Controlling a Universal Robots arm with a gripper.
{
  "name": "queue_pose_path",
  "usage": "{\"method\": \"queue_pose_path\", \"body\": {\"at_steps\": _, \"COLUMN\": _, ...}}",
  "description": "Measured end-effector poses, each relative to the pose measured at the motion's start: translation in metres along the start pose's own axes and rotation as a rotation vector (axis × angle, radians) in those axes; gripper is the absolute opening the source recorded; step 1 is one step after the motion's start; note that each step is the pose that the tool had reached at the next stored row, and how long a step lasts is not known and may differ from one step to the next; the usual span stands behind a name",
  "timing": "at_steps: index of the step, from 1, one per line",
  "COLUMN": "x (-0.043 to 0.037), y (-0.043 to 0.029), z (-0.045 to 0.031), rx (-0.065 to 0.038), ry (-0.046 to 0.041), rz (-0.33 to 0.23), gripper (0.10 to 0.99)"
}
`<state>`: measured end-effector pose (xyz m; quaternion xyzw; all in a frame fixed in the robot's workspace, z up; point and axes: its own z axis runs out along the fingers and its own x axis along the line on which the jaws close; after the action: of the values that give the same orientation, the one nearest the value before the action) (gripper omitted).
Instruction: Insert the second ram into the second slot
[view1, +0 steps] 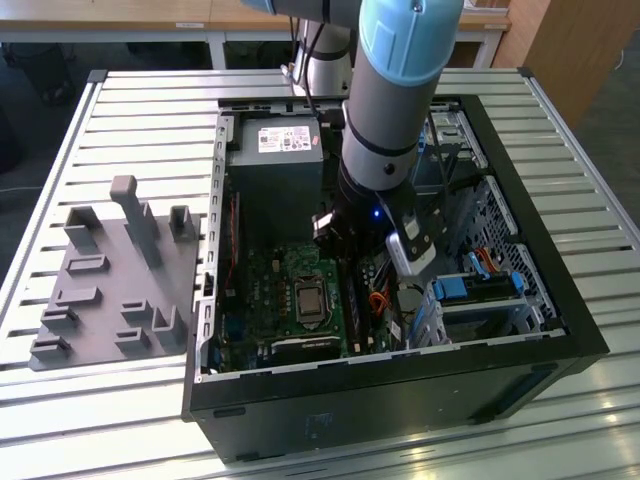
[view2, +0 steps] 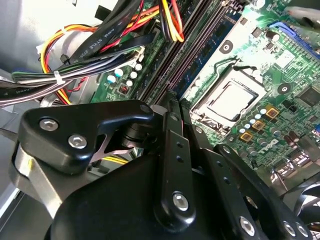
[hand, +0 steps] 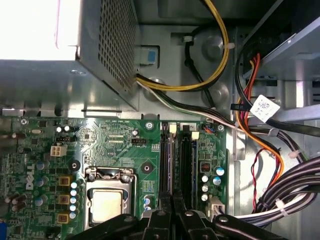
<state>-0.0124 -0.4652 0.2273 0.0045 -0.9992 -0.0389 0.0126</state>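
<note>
While the open computer case (view1: 560, 330) holds the motherboard (view1: 290, 300), you see the gripper (hand: 172, 200) lowered over the memory slots (hand: 176, 165), jaws pressed together on the second ram (hand: 172, 172) seated upright there.

Arm (view1: 385, 120) reaching steeply down, gripper (hand: 172, 210) low, its black fingers (view2: 172, 165) pressed together.

A slatted white table (view1: 140, 110) fills most of the frame. Along the top edge, wooden desks (view1: 180, 15) stand over a dark floor (view1: 40, 70).
</note>
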Motion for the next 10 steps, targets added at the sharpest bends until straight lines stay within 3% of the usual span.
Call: {"method": "queue_pose_path", "body": {"at_steps": 10, "x": 0.0, "y": -0.0037, "z": 0.0024, "rx": 0.0, "ry": 0.0, "rz": 0.0, "gripper": 0.133}}
